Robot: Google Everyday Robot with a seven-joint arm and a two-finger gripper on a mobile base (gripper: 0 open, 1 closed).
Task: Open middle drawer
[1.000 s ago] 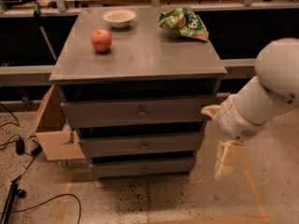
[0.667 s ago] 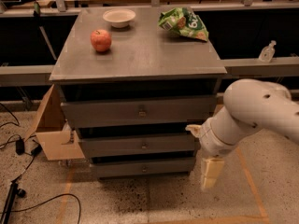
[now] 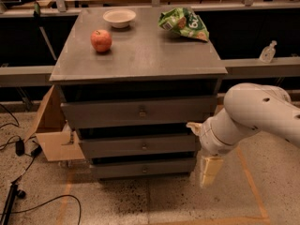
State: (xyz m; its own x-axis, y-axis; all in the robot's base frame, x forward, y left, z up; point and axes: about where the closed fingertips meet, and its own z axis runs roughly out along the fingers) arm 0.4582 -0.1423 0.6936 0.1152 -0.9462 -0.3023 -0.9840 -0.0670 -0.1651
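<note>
The grey cabinet [image 3: 140, 55] has three drawer fronts, all closed. The middle drawer [image 3: 117, 147] is the mid-sized grey panel with a small central knob [image 3: 143, 146]. It sits between the larger top drawer [image 3: 103, 112] and the smaller bottom drawer [image 3: 117, 168]. My gripper [image 3: 210, 170] hangs pointing down from the white arm [image 3: 253, 114]. It is just right of the cabinet's lower right corner, level with the bottom drawer, and touches no drawer.
On the cabinet top are a red apple [image 3: 101, 40], a white bowl [image 3: 119, 18] and a green chip bag [image 3: 183, 24]. A cardboard box [image 3: 51, 132] stands at the cabinet's left. Cables [image 3: 18, 149] lie on the floor at left. A small bottle [image 3: 267, 52] stands on the right ledge.
My arm has swung left and lower, bringing the gripper closer to the cabinet's right side. The drawers have not moved.
</note>
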